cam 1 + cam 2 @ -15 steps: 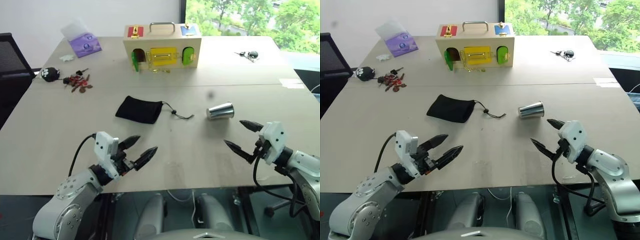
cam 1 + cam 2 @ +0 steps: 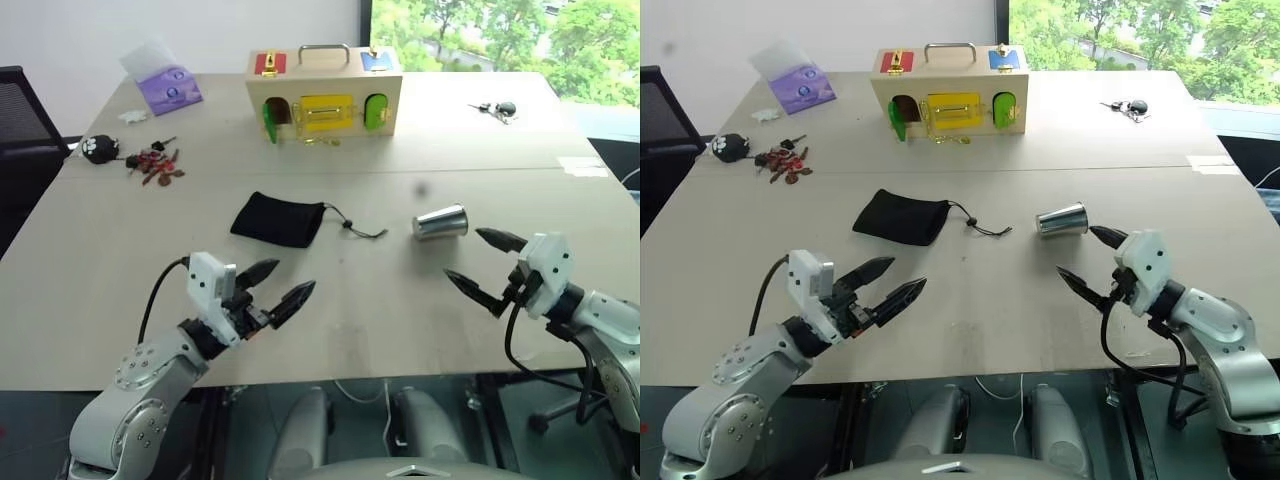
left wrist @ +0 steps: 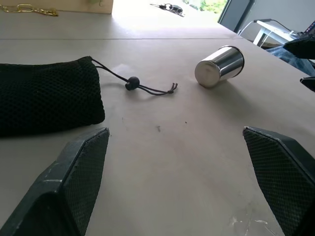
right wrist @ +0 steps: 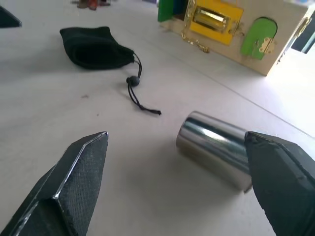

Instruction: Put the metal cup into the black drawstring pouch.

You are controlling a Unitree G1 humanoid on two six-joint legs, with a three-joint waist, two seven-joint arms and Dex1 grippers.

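The metal cup (image 2: 441, 222) lies on its side on the table, right of centre, shiny and slightly tapered. The black drawstring pouch (image 2: 278, 219) lies flat to its left, its cord (image 2: 357, 229) trailing toward the cup. My right gripper (image 2: 484, 262) hovers open just in front of the cup, one fingertip close beside it. My left gripper (image 2: 276, 284) is open above the table's near edge, in front of the pouch and apart from it. The cup (image 4: 215, 146) and the pouch (image 4: 96, 47) both show in the right wrist view.
A wooden latch box (image 2: 324, 99) with coloured doors stands at the back centre. Keys and a small black-and-white toy (image 2: 100, 148) lie at the far left, a purple packet (image 2: 170, 88) behind them. More keys (image 2: 495, 109) lie at the far right.
The right gripper has moved a little forward and left, closer to the cup. The left gripper has lifted slightly toward the pouch. Cup and pouch have not moved.
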